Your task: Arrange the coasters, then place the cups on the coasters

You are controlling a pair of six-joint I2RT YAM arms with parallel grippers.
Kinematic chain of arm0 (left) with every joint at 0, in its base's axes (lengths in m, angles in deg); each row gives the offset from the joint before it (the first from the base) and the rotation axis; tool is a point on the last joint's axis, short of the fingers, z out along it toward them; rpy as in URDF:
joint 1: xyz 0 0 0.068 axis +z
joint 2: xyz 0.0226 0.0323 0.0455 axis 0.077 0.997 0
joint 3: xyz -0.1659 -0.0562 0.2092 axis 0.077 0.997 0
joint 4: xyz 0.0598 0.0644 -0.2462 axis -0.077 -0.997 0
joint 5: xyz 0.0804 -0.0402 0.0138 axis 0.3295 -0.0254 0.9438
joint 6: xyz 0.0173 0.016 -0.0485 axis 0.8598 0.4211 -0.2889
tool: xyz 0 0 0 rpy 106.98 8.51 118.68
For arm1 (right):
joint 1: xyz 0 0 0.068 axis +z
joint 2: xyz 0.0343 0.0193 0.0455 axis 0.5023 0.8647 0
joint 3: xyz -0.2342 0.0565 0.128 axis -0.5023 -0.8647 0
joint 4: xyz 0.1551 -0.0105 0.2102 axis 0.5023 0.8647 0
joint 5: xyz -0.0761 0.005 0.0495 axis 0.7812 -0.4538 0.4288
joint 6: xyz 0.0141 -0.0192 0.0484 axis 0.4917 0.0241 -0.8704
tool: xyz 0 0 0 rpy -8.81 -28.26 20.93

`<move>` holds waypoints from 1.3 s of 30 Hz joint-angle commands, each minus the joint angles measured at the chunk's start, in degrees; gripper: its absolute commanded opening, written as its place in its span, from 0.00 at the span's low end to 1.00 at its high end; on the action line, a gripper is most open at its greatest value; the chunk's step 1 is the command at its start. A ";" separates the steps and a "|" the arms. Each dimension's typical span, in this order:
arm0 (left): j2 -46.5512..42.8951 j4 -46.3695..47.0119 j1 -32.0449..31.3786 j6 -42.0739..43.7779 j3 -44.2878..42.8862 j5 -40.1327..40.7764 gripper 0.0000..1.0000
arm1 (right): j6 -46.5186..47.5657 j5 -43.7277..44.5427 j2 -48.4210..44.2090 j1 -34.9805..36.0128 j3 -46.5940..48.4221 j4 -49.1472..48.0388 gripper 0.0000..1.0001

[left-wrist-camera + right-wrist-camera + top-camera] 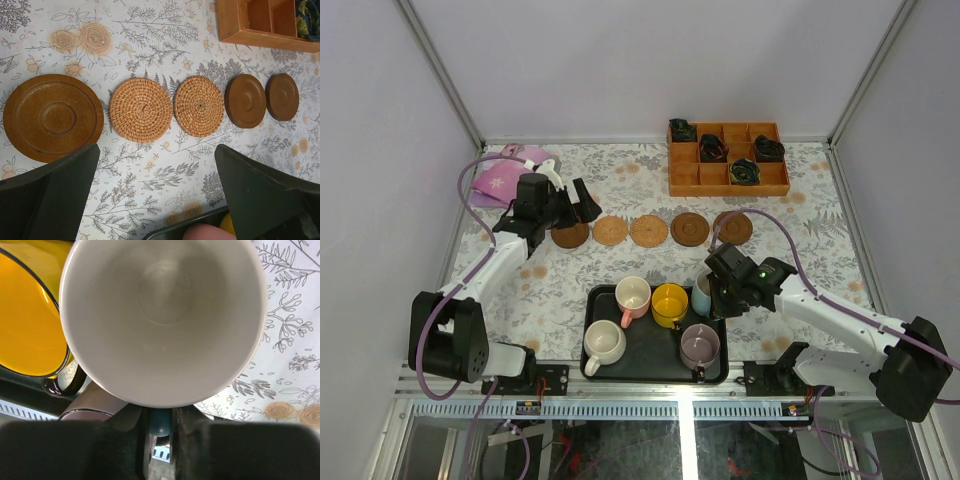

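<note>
Five coasters lie in a row: dark brown [570,235] [52,117], woven tan [611,231] [140,109], woven tan [649,230] [198,105], brown [690,228] [245,100], brown [732,227] [282,96]. My left gripper [570,205] [156,150] hangs open over the row's left end, holding nothing. On the black tray [650,352] stand the pink cup [633,293], yellow cup [670,303] [30,315], cream cup [604,343] and mauve cup [700,346] [95,402]. My right gripper [725,285] [161,440] is shut on the handle [161,422] of the light blue cup [703,292] [162,315] at the tray's right edge.
An orange wooden compartment box [728,158] [260,22] with black coiled items stands at the back right. A pink cloth [505,178] lies at the back left. White enclosure walls border the floral tablecloth on three sides.
</note>
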 commanded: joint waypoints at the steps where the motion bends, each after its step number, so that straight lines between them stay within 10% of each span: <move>1: 0.61 1.81 -0.26 0.01 0.37 0.75 1.00 | -0.28 1.11 0.55 0.30 -0.07 -1.67 0.00; 26: -1.11 2.80 -0.15 0.32 -0.17 4.52 1.00 | 11.93 21.56 6.22 0.20 17.59 -1.25 0.00; 39: -1.28 8.00 -0.12 -3.33 1.12 5.66 1.00 | 25.93 11.44 11.65 -20.38 17.82 -20.21 0.00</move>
